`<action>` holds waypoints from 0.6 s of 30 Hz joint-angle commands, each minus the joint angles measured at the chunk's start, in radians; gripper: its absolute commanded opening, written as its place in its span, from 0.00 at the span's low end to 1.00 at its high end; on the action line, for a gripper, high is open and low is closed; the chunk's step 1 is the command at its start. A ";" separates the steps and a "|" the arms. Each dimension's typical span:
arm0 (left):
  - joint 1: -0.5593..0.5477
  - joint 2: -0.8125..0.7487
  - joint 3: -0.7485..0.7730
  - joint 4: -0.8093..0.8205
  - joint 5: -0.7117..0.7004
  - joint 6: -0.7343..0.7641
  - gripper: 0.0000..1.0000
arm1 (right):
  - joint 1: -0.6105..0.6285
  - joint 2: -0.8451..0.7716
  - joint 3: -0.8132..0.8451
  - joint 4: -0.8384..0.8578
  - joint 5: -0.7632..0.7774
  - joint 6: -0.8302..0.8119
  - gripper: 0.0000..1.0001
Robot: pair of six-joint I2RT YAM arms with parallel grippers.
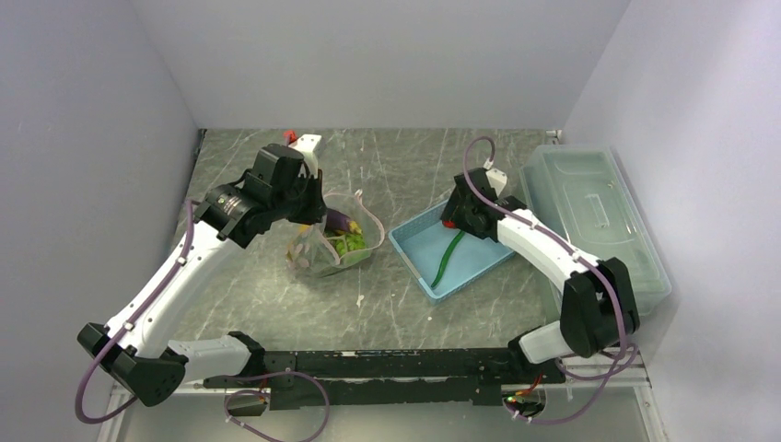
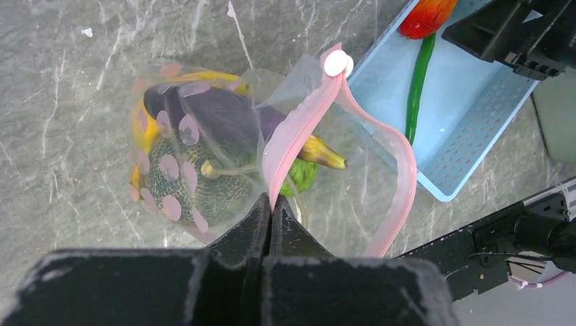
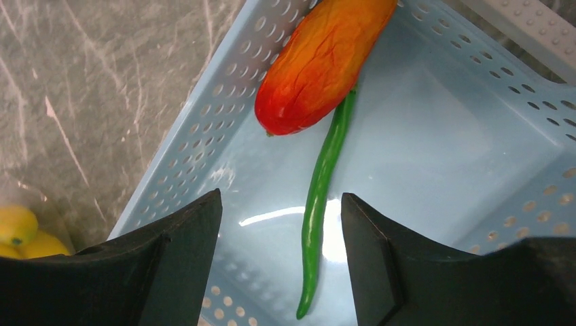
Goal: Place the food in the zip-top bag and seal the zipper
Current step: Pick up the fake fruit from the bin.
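Note:
The zip-top bag (image 1: 333, 241) stands left of the middle with its mouth open. Inside it lie a netted melon (image 2: 183, 180), a dark purple eggplant (image 2: 217, 112), a yellow banana (image 2: 322, 155) and a green vegetable (image 2: 302, 178). My left gripper (image 2: 271, 200) is shut on the pink zipper (image 2: 299, 136) at the left side of the mouth. My right gripper (image 3: 282, 204) is open, low over the light-blue basket (image 3: 204, 136). A long thin green pod (image 3: 319, 204) lies between its fingers, touching neither. An orange-red thing (image 3: 319, 61) lies just beyond the pod.
A large clear lidded box (image 1: 594, 216) stands against the right wall, close behind the right arm. The basket (image 1: 479, 267) sits a short way right of the bag. A black rail (image 1: 387, 368) runs along the table's near edge.

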 commanded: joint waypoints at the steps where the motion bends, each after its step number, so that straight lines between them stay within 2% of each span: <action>1: -0.004 -0.029 -0.003 0.020 0.001 -0.005 0.00 | -0.023 0.045 -0.010 0.084 0.050 0.077 0.67; 18: -0.004 -0.019 0.009 0.003 -0.008 -0.005 0.00 | -0.127 0.191 -0.009 0.224 0.015 0.108 0.65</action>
